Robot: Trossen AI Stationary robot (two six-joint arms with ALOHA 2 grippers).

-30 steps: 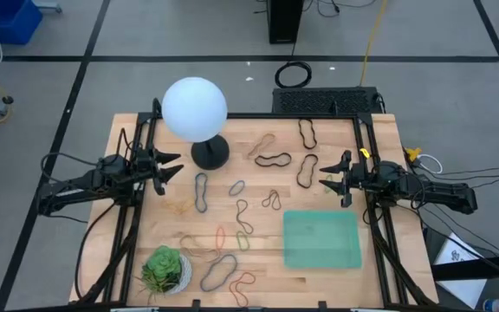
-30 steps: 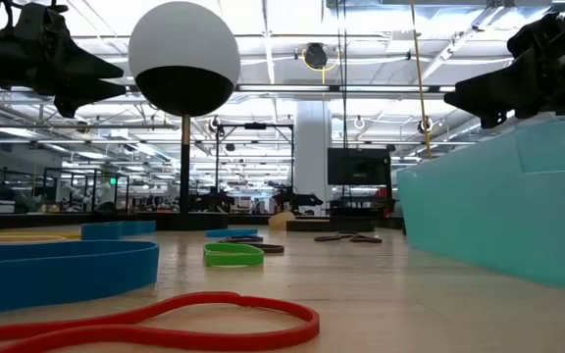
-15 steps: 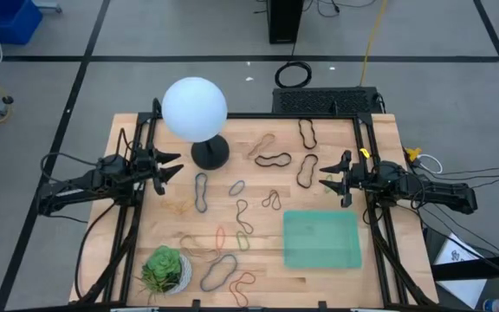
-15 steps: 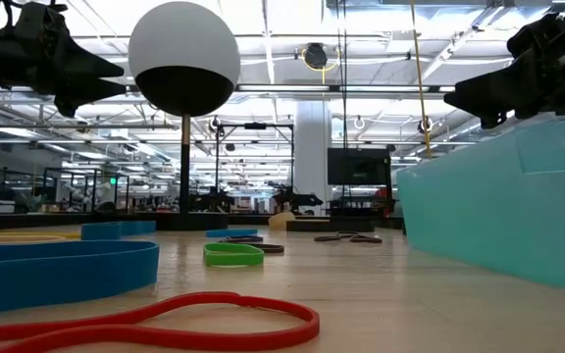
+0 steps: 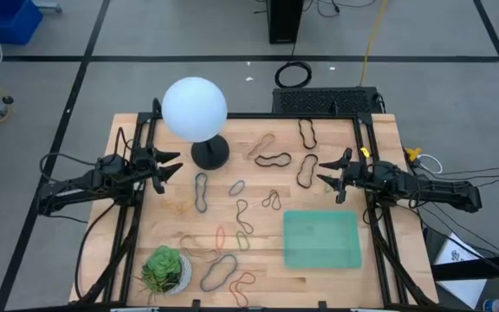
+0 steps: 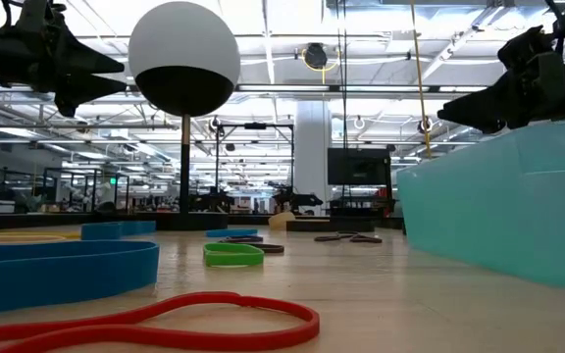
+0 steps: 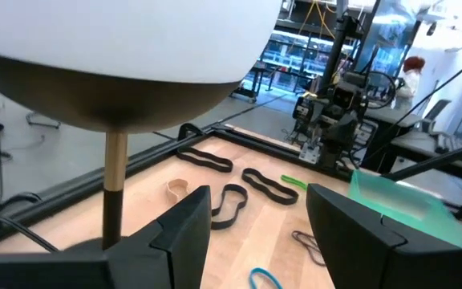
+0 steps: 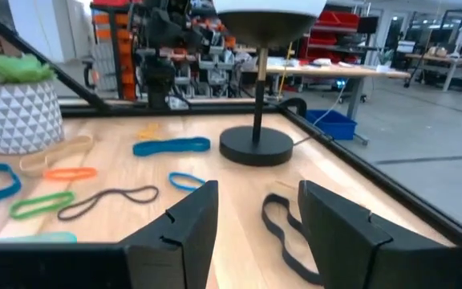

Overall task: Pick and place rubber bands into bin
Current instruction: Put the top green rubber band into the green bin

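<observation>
Wooden and pale, the tabletop (image 5: 145, 234) carries a scatter of rubber bands (image 5: 241, 212) across its middle, from the far edge down to the near edge. Black loops lie toward the far right corner, one black loop (image 5: 307, 170) just beside the right tool (image 5: 329, 181). Orange, tan and grey loops lie nearer the near edge, some close to the potted plant (image 5: 165, 269) that stands by the near left corner. Seen from table height, a red band (image 6: 155, 322) lies closest to the camera, with a blue band (image 6: 62, 270) and a green band (image 6: 233, 254) behind it.

The bin (image 5: 320, 239), a shallow mint-green tray, sits on the right half of the tabletop toward the near edge, and no band shows inside it. From table height its wall fills the right side of the picture.

A lamp (image 5: 196, 111) with a white globe on a black round base stands near the far edge, left of the middle.

The left tool (image 5: 170, 166) hangs above the left edge of the tabletop, just beside the lamp's base, its fingers (image 7: 187, 229) part open and holding nothing. The right tool hangs above the right side of the tabletop, just beyond the far edge of the bin, its fingers (image 8: 184, 226) likewise part open and holding nothing. Both tools point toward the middle of the tabletop.
</observation>
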